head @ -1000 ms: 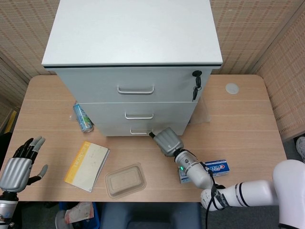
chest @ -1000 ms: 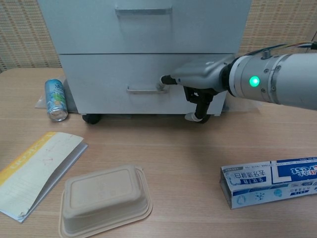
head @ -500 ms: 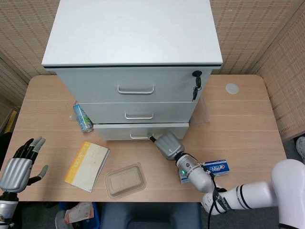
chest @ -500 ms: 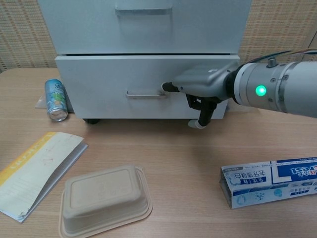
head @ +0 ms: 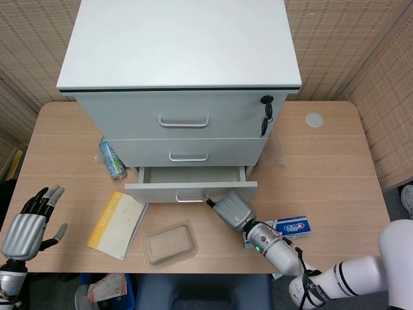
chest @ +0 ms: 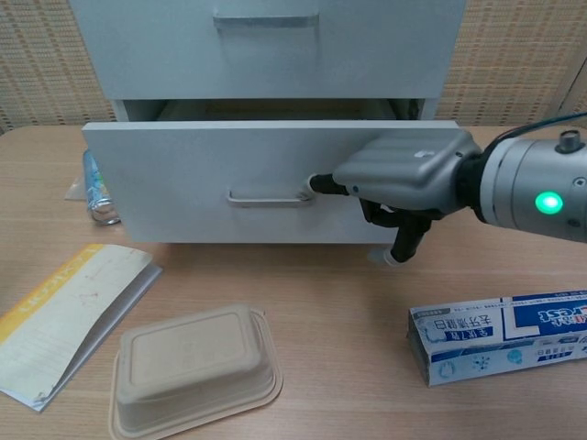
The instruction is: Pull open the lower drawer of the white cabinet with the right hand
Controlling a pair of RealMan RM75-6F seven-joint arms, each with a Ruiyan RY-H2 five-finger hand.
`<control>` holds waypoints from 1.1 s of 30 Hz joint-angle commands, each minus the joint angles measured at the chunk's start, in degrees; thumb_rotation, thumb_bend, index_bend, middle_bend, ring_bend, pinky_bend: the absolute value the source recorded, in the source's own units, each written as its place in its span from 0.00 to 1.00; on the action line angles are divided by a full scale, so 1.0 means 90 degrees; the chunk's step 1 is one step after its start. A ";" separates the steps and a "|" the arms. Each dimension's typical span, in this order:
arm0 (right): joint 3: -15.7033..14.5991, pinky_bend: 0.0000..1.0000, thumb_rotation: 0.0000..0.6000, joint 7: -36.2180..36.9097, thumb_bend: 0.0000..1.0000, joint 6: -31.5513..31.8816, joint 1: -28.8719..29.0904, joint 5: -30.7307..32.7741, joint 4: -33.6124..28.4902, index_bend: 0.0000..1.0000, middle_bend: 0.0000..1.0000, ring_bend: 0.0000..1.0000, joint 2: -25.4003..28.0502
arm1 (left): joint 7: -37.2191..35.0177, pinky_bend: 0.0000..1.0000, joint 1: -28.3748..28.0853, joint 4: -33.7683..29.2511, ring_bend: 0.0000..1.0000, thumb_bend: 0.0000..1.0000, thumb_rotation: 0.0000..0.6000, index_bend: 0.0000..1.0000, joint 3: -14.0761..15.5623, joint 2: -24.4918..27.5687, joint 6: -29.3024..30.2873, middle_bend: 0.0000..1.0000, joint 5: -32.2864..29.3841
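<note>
Right hand (chest: 404, 174): fingertips hooked at the right end of the handle (chest: 268, 196) of the lower drawer (chest: 257, 183), gripping it. Lower drawer: partly out of the white cabinet (head: 181, 71), interior showing in the head view; judged well along, with more travel possibly left. Left hand (head: 26, 226): fingers spread, holding nothing, at the table's (head: 335, 168) near left edge. In the drawer's forward path: pulp tray (chest: 193, 367), booklet (chest: 69, 316). Beside the drawer: drink can (head: 112, 159). Near the right forearm: toothpaste box (chest: 500, 335).
</note>
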 commanded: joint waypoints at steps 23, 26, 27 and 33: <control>-0.0539 0.76 1.00 -0.0510 0.30 0.0307 -0.0537 -0.1253 -0.0818 0.10 0.91 0.95 0.0103 | -0.0019 0.16 0.0019 0.0006 0.06 0.35 1.00 0.05 0.0017 0.0002 0.0047 0.08 0.0033; -0.0496 0.76 1.00 -0.0523 0.30 0.0338 -0.0585 -0.1269 -0.0816 0.10 0.91 0.95 0.0101 | -0.0030 0.16 0.0033 0.0006 0.06 0.35 1.00 0.05 0.0025 0.0010 0.0064 0.08 0.0040; -0.0476 0.76 1.00 -0.0523 0.30 0.0350 -0.0598 -0.1265 -0.0812 0.10 0.91 0.95 0.0103 | -0.0033 0.16 0.0038 0.0006 0.06 0.35 1.00 0.05 0.0028 0.0012 0.0070 0.08 0.0043; -0.0396 0.76 1.00 -0.0587 0.30 0.0324 -0.0637 -0.1228 -0.0779 0.10 0.91 0.95 0.0104 | -0.0039 0.16 0.0062 -0.0005 0.06 0.35 1.00 0.05 0.0036 0.0026 0.0106 0.08 0.0055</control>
